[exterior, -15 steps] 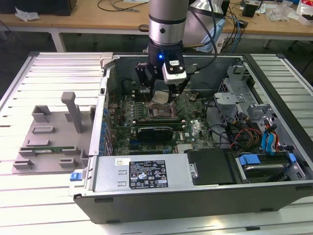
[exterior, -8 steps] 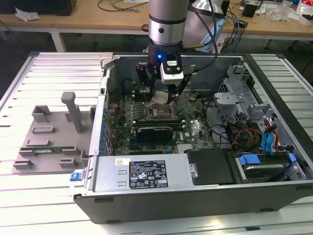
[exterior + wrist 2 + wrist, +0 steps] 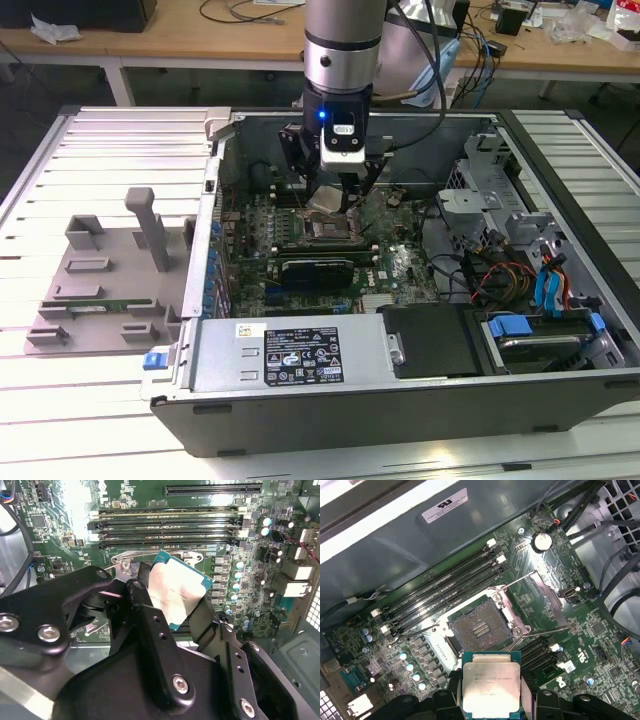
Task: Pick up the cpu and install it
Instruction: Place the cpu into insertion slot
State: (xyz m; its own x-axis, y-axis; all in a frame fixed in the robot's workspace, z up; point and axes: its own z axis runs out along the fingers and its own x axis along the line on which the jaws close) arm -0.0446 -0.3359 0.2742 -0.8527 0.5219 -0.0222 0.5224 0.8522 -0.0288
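gripper: black two-finger gripper (image 3: 172, 602) clamped on cpu | cpu: flat square silver-topped cpu (image 3: 491, 682), tilted, just above bare metal-framed square socket (image 3: 479, 627) | container: open dark metal computer case (image 3: 420, 410) holding green motherboard (image 3: 590, 630)

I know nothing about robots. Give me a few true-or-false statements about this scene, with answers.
1. The black gripper grips the square silver-topped cpu. True.
2. The cpu sits in the black square socket. False: the socket is empty, the cpu held apart from it.
3. The dark metal computer case lies open. True.
4. The grey plastic fixture lies at the exterior view's right of the case. False: at its left.
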